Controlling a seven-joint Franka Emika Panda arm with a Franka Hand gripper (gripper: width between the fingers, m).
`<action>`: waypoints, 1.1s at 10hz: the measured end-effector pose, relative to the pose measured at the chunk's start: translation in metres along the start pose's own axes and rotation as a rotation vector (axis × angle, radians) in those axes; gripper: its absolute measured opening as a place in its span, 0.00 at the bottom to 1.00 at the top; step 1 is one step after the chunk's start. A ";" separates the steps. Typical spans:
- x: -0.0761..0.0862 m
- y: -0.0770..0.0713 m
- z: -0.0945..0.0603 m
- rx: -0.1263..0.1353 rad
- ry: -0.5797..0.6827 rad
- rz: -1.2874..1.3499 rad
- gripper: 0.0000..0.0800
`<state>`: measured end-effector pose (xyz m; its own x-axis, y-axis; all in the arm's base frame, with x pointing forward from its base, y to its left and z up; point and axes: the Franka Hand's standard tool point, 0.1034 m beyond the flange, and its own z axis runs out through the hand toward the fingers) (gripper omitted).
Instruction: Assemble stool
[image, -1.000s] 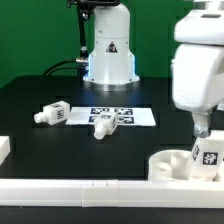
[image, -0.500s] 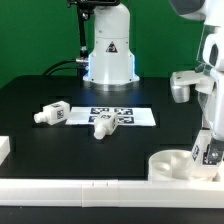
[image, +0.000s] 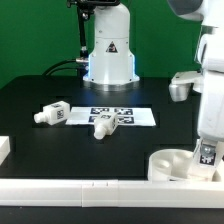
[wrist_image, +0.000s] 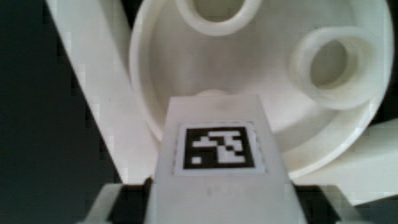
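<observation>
Stool seat: it is being kept directly under the gripper, close against the long white rail.
Change: the wrist above the gripper is being shown in a turned pose compared with one second ago, while the held leg is being kept at the same spot on the seat.
Meaning: the leg is probably being screwed into its socket. This is judged only, because the peg end is being hidden.
Gripper: the fingers are being pressed on both sides of the held leg, apart only as wide as the leg itself.
Seat as container: only the lower end of the held leg is being carried inside the rim. Two round sockets just beyond the gripper are being left empty.
Loose legs: two are being left lying on the table, well apart from the gripper. The first loose leg is on the black surface, and the second loose leg is partly on the marker board.
Remaining: these two legs are not yet being fitted, so the task is being judged as still early.
</observation>
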<state>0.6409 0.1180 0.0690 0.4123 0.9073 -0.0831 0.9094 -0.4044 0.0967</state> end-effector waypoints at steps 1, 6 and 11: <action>0.000 0.000 0.000 0.000 0.000 0.047 0.42; -0.014 0.019 -0.001 -0.002 0.023 0.386 0.42; -0.012 0.025 0.002 0.050 0.090 1.000 0.42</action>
<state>0.6586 0.0973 0.0702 0.9842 0.1532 0.0892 0.1502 -0.9879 0.0389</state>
